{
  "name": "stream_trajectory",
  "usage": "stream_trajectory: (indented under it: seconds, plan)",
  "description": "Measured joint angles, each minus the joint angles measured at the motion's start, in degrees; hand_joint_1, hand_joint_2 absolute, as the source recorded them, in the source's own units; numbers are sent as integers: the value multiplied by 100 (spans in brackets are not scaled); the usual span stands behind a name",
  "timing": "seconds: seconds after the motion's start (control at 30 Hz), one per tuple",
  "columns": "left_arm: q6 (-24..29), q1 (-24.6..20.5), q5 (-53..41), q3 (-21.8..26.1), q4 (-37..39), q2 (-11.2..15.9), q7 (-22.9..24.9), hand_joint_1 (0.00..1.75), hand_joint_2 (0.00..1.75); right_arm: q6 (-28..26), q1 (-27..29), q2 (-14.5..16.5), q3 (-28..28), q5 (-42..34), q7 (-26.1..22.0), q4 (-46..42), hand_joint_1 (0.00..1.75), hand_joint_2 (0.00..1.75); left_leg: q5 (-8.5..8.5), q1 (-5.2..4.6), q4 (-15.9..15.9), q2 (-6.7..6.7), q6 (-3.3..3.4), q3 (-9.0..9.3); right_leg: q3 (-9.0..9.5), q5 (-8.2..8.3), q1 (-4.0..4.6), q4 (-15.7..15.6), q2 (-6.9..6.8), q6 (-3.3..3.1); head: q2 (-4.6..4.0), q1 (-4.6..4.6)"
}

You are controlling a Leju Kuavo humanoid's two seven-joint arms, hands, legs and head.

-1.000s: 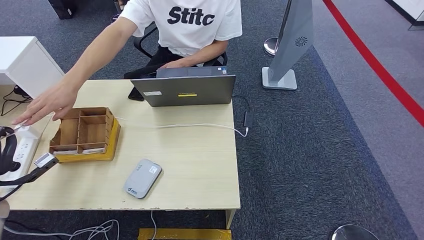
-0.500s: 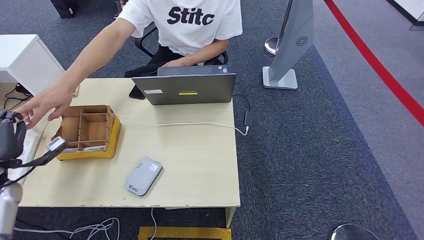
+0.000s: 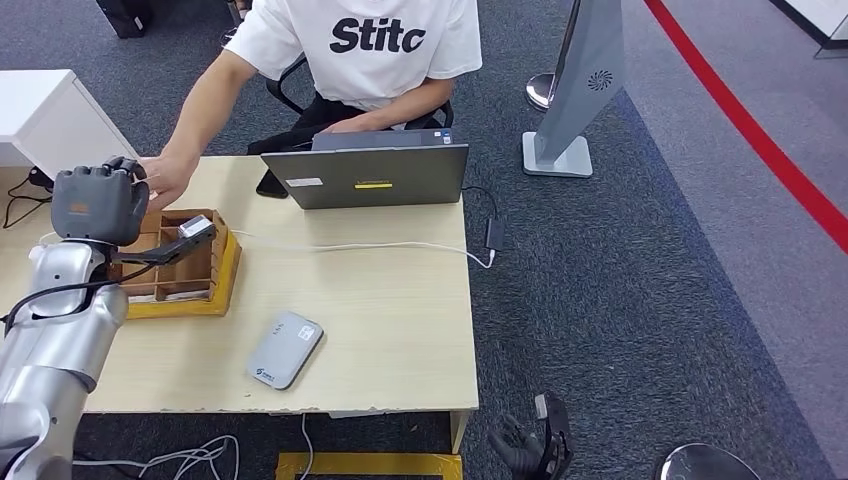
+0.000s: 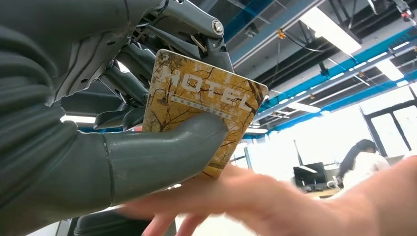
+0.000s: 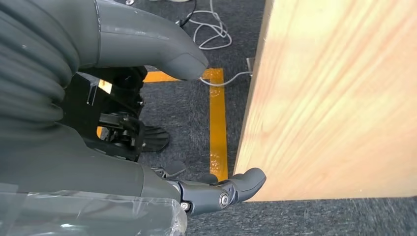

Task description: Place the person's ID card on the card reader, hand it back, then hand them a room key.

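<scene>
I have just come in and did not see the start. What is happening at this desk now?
The robot's left hand holds up a yellow-brown room key card printed "HOTEL", pinched under its thumb. The person in the white T-shirt reaches a hand to it, above the wooden compartment box. The right hand hangs open beside the table. The grey card reader lies bare on the light wooden table.

Grey carpet (image 3: 620, 300), red floor stripe (image 3: 760, 140), wooden table (image 3: 380, 310)
</scene>
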Motion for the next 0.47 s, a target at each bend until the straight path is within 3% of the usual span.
stream_trajectory:
  seconds: [0.47]
  plan:
    - [27, -121, 23, -155, 357, -132, 53, 175, 175, 67, 4, 25, -23, -33, 0, -28, 0, 175, 0, 2, -1, 8, -1, -1, -7, 0, 1, 1, 12, -1, 0, 0]
